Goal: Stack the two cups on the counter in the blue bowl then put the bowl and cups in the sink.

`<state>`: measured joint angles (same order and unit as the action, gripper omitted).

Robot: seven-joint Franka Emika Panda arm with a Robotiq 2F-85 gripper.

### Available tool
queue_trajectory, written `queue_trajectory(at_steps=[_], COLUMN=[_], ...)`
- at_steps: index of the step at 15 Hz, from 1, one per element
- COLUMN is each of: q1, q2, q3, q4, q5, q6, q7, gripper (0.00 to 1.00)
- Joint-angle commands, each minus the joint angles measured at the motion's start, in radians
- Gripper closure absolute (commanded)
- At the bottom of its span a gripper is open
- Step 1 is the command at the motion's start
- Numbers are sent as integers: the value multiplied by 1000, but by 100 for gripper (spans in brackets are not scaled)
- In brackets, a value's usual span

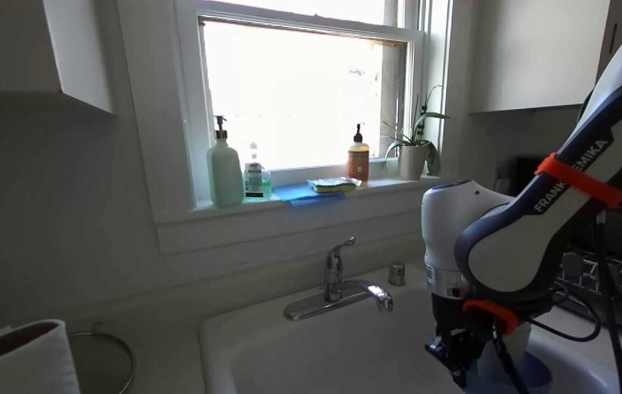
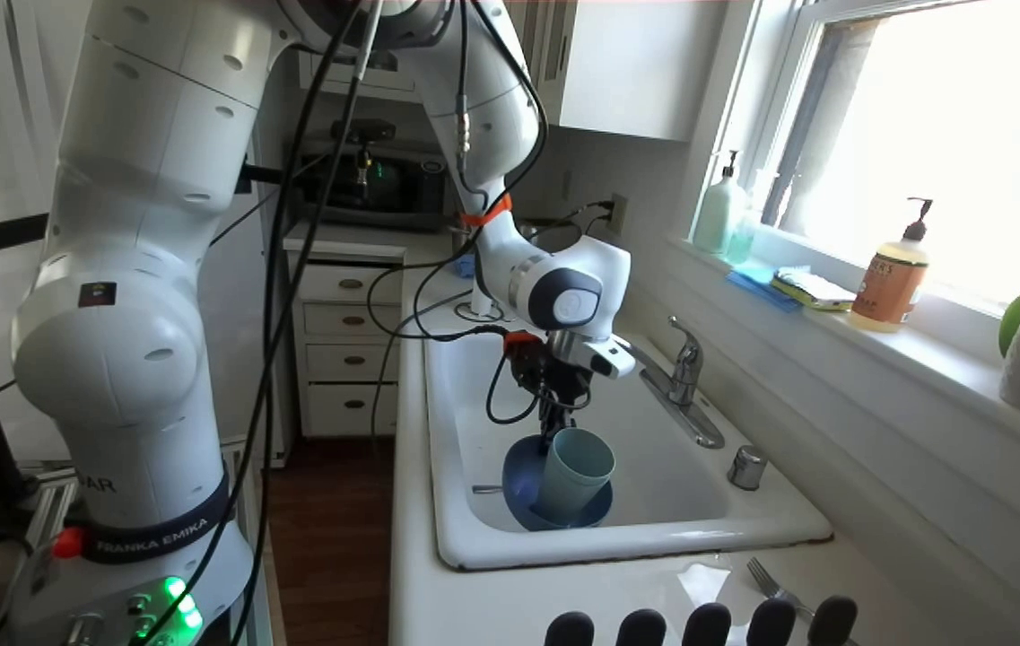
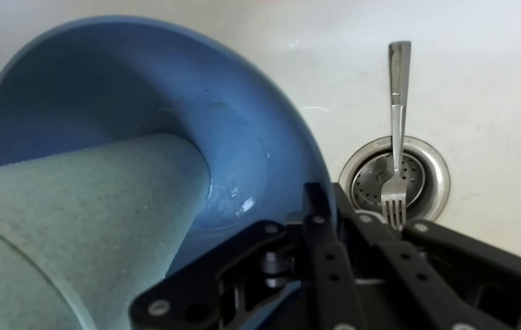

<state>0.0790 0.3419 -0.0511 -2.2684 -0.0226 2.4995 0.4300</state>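
The wide, round blue bowl [image 3: 237,123] sat tilted inside the white rectangular sink [image 2: 599,545], the nested pale blue-green tapered cups [image 3: 100,211] leaning in it. Your black two-fingered gripper [image 3: 327,195] pinched the bowl's rim. You probably needed to settle it level before letting go, lest the cups tip. The curved black base band [image 2: 155,540] read FRANKA EMIKA.

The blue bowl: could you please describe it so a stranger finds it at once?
Look for the white sink below the window. There, the black pincer grips the blue bowl by its rim, with pale green cups inside. Its wide mouth and deeper blue set it apart from those narrower cups.
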Motion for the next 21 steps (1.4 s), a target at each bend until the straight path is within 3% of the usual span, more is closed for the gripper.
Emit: queue_trajectory(at_steps=[1,9,21], q1=[6,39,47], q2=[8,86,198], q3=[-2,24,21], q4=[5,4,14], q5=[8,1,14], q6=[-9,30,202], q7=[-11,-44,-96], gripper=[99,99,99])
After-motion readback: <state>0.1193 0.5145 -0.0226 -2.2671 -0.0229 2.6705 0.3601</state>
